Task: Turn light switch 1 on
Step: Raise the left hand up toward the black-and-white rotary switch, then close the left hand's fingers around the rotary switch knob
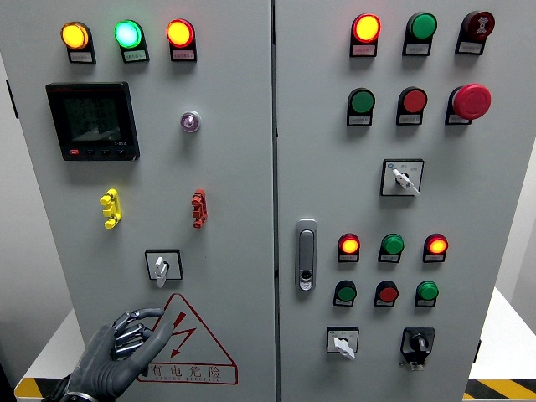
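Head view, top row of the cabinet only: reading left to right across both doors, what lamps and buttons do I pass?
Amber lamp → green lamp → orange-red lamp → lit red lamp → unlit green lamp → dark red buzzer-style unit.

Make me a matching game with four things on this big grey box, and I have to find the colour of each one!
Things:
1. Mushroom button at upper right
2. Clip under the black display screen
3. Middle lamp of the three at top left
4. The robot's left hand

Colours:
A. Yellow
B. Dark grey
C. Red
D. Green

Pairs: 1-C, 2-A, 3-D, 4-B
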Controlling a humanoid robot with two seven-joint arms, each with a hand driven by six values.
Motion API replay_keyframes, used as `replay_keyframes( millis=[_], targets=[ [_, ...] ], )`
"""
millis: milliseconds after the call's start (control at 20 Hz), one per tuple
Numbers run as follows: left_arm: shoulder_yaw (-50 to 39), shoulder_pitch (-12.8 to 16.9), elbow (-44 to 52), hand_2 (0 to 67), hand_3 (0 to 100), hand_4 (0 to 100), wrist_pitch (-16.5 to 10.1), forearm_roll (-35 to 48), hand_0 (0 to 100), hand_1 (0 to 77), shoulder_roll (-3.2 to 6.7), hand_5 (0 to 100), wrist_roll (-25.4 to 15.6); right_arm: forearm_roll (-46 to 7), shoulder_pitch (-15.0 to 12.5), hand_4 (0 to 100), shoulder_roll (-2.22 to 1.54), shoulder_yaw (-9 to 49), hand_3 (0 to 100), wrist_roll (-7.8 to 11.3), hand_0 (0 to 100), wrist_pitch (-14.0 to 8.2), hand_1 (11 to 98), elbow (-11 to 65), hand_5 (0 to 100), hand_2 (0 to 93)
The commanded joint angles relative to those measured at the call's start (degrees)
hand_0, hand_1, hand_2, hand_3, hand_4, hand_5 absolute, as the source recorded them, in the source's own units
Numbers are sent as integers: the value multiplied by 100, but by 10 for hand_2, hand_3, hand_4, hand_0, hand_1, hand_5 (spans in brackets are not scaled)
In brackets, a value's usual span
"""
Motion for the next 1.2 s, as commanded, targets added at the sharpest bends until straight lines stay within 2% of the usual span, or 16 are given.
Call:
replay_keyframes(
  millis=[0,100,200,450,550,750,800,1000,1150],
  targets=[
    [9,-166,0,329,768,964,216,14,0,578,0,876,9,0,0,194,3,1,196,0,0,-8,198,-1,104,0],
    [18,-307,0,335,772,966,567,153,0,581,-18,872,192,0,0,194,-5,1,196,0,0,0,197,-1,105,0],
    [18,-413,26,339,783,973,718,225,0,582,-35,875,308,0,0,194,3,-7,196,0,0,-8,197,-1,105,0],
    [18,-606,52,351,802,988,710,216,0,583,-35,890,334,0,0,194,-5,1,196,0,0,-8,198,8,105,0],
    [18,-659,61,353,808,991,710,216,0,583,-35,888,352,0,0,194,3,1,196,0,0,-8,197,-1,105,0],
    [35,-685,61,358,812,997,710,216,0,578,-44,885,519,0,0,194,-5,1,197,0,0,0,197,-1,105,0],
    [35,-720,61,360,813,997,710,216,0,574,-44,884,562,0,0,194,3,-7,196,0,0,-8,197,-1,105,0],
    [35,-835,61,371,819,1000,718,225,0,545,-53,884,633,0,0,194,-5,-7,196,0,0,-8,198,-1,105,0],
    [44,-852,61,379,823,1000,727,225,0,535,-53,886,782,0,0,194,3,1,196,0,0,0,197,-1,105,0]
  ],
)
